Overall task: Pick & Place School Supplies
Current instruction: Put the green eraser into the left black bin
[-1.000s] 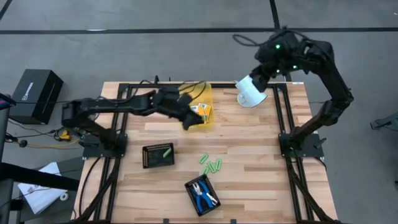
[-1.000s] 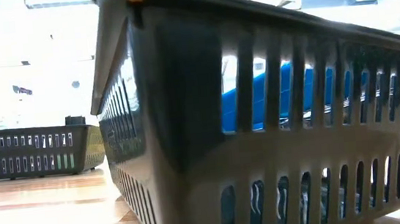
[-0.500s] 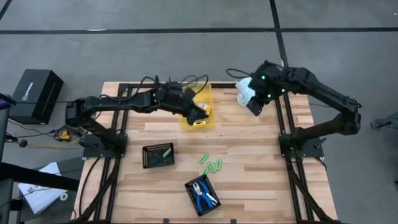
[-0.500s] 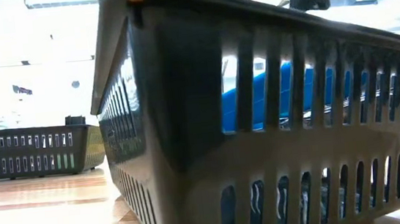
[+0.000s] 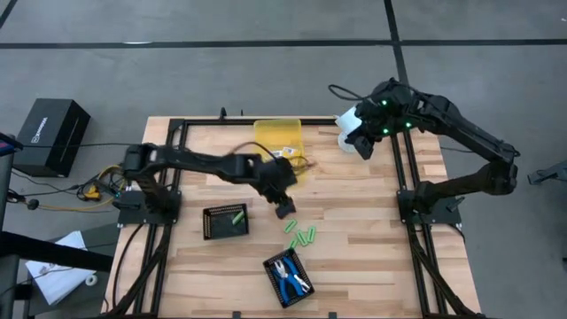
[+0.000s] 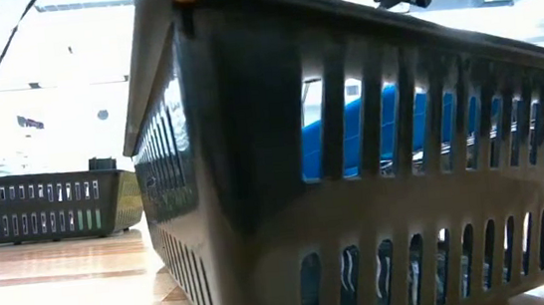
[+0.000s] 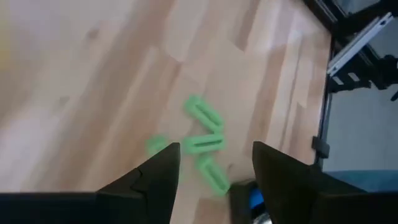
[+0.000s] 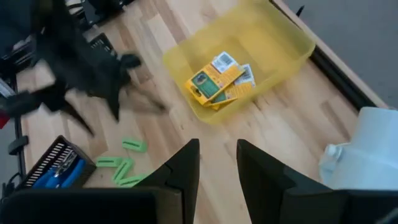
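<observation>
Risk centres on the left tool [image 5: 284, 211], which hangs open and empty at mid-frame of the high view, just above the loose green sticks [image 5: 301, 235] lying on the bare bench [image 5: 372, 266]. The left wrist view shows the sticks [image 7: 202, 146] lying close together at differing angles between its spread fingers [image 7: 158, 171]. A descent here could, in my judgement, catch two sticks at once, or nudge the cluster and scatter it toward the black tray [image 5: 288, 276] of blue-handled tools [image 5: 285, 275] at lower centre. A stick gripped off-centre may also pivot and drop.

One green stick [image 5: 237, 219] already lies in the second black tray [image 5: 223, 221], left of centre. The yellow printed boxes [image 8: 217, 79] rest in the translucent yellow bin [image 5: 279, 142] at upper centre.

The right tool [image 5: 361, 146] waits open and empty at upper right, beside a white jug [image 8: 367, 149], well apart from the work.
</observation>
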Motion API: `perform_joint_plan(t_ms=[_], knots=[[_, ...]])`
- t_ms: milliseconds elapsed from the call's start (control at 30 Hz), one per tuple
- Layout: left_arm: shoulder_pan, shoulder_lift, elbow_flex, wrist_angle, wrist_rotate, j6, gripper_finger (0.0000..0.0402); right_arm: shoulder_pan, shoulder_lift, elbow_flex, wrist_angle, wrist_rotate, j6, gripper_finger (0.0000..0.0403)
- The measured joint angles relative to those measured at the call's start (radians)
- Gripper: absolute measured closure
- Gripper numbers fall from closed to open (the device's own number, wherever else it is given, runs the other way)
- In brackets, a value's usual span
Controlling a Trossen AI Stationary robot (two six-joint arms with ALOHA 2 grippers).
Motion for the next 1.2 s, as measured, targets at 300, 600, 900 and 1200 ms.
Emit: perform_joint_plan(t_ms=[300, 600, 900, 1200], knots=[[-0.072, 0.222, 0.187, -0.246, -0.082, -0.095, 0.0206, -0.066, 0.000, 0.000, 0.012, -0.090, -0.106, 0.0304], [-0.075, 0.272, 0.188, -0.303, -0.109, -0.128, 0.0206, -0.060, 0.000, 0.000, 0.073, -0.093, -0.092, 0.0304], [-0.086, 0.272, 0.190, -0.265, -0.148, -0.218, 0.0206, -0.027, 0.000, 0.000, 0.108, -0.117, -0.064, 0.0304], [-0.121, 0.317, 0.190, -0.252, -0.151, -0.257, 0.0206, 0.023, 0.001, 0.000, 0.180, -0.120, -0.018, 0.0304]])
